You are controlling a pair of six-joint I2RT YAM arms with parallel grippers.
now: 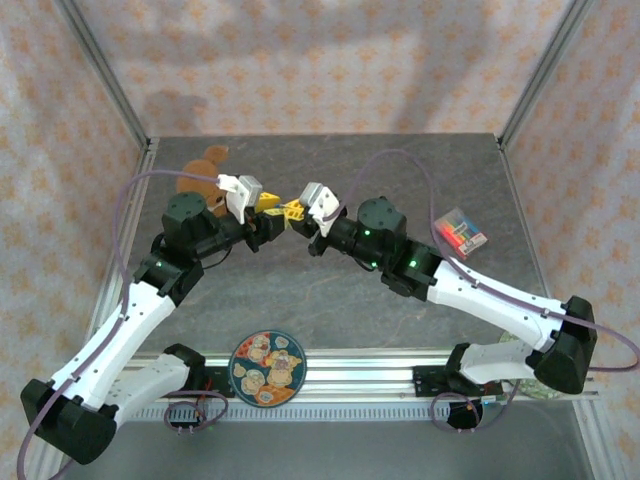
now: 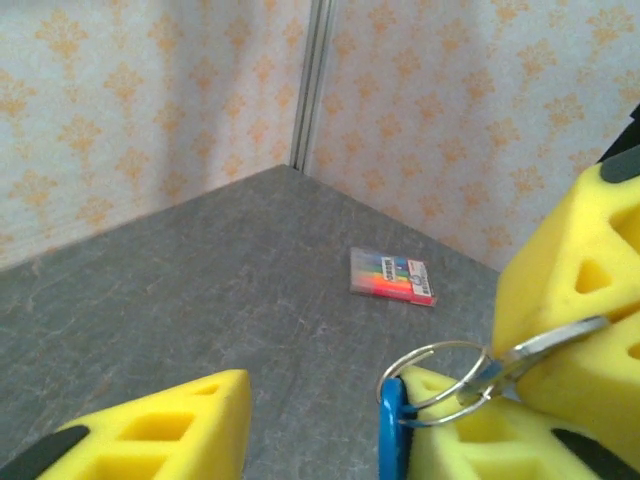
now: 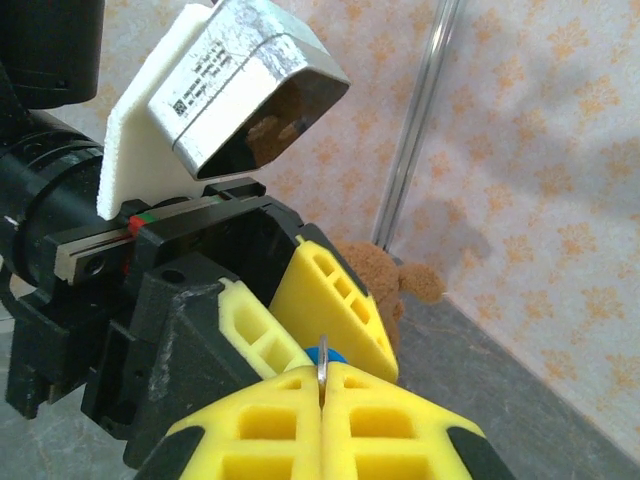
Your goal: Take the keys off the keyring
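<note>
Left gripper (image 1: 268, 206) and right gripper (image 1: 294, 210) meet tip to tip above the table (image 1: 330, 300) in the overhead view. From the left wrist, the left fingers (image 2: 165, 430) stand spread. The keyring (image 2: 440, 385) sits just beside one, and its key (image 2: 555, 338) is pinched by the right gripper. From the right wrist, those fingers (image 3: 380, 420) press together on the key's edge.

Brown plush bear (image 1: 205, 168) was seen at far left of grey table (image 1: 330, 300). Round patterned plate (image 1: 267, 368) was set at near edge. Multicoloured flat pack (image 1: 461, 231) was laid at right, well apart.
</note>
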